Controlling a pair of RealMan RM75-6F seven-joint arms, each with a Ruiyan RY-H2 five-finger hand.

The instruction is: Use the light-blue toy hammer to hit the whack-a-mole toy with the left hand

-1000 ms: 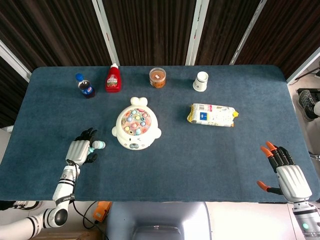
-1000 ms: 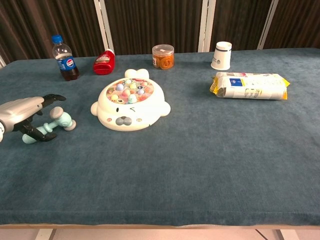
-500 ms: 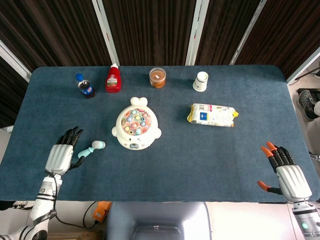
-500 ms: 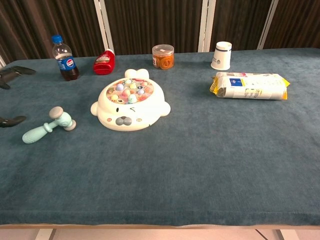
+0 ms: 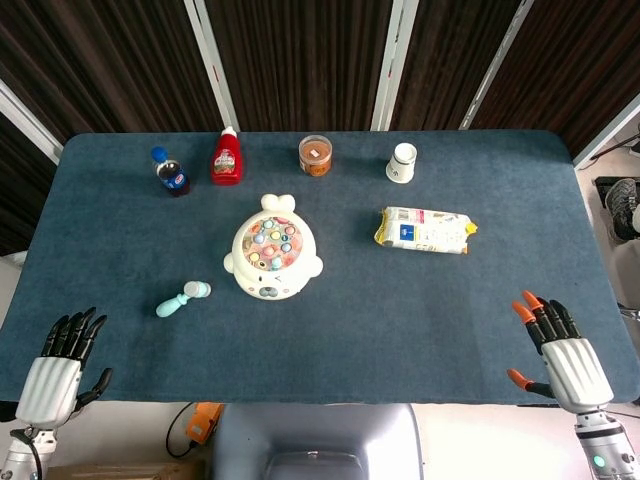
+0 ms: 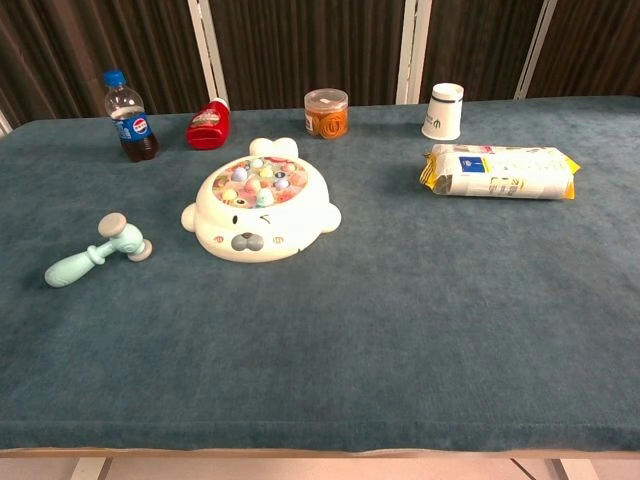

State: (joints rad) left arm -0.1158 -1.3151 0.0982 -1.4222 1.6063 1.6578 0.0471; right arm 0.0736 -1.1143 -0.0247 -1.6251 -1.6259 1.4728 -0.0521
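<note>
The light-blue toy hammer (image 5: 182, 297) (image 6: 98, 252) lies on the blue cloth, left of the white whack-a-mole toy (image 5: 272, 261) (image 6: 261, 213), and nothing touches it. My left hand (image 5: 60, 369) hangs at the table's near left corner, fingers spread and empty, well back from the hammer. Over the near right edge my right hand (image 5: 560, 352) is also spread and empty. Neither hand shows in the chest view.
Along the far edge stand a cola bottle (image 5: 171, 171), a red ketchup bottle (image 5: 226, 157), an orange jar (image 5: 315, 155) and a white cup (image 5: 401, 162). A snack packet (image 5: 424, 230) lies right of the toy.
My left hand let go of the hammer and drew back toward the near left corner, leaving the chest view. The hammer stayed where it lay. The right hand barely shifted.
</note>
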